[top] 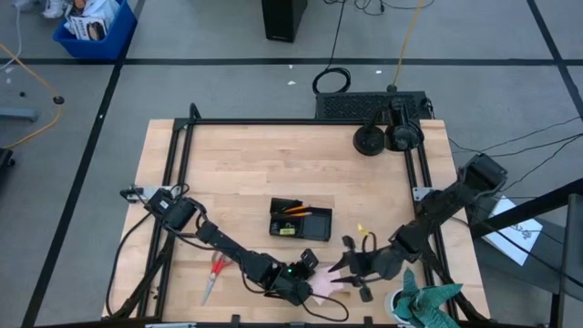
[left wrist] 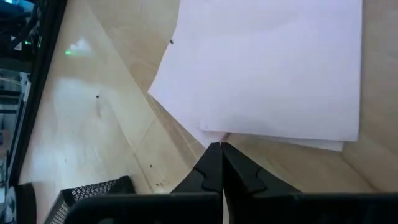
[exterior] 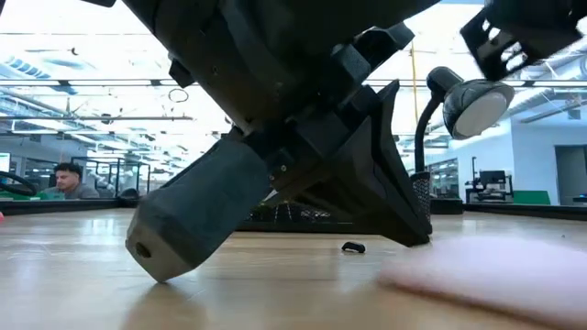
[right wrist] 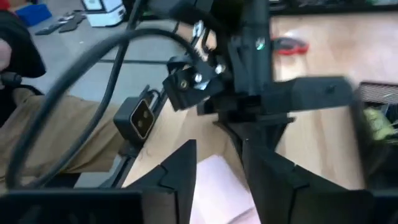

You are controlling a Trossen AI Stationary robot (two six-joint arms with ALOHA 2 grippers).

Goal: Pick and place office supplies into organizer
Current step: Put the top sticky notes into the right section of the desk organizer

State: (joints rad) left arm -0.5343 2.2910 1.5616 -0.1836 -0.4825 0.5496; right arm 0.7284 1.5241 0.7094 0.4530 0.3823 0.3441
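Left gripper (left wrist: 221, 163): fingers pressed fully together, nothing between them; tips sit just off the edge of the pink sticky-note pad (left wrist: 267, 65), near the front edge of the desk (top: 237, 155).
Right gripper (right wrist: 219, 168): fingers parted, held well above the pink sticky-note pad, not touching it. It faces the left gripper across the pad.
Pink sticky-note pad: flat on the desk at the front edge, right of centre, between the two grippers.
Organizer (top: 300, 220): mid-desk, behind the pad; orange pencils (top: 293, 210) lie in a rear compartment, a small yellow pad (top: 286, 230) in a front one.
Red-handled scissors (top: 213, 273): flat on the desk toward the front left corner, well apart from the organizer.
Binder clip (exterior: 353, 247): one small black clip on the bare wood, near the pad.
Teal cloth (top: 426, 302): front right corner.
Person (exterior: 64, 181): seated in the room beyond the desk, seen in the low view.
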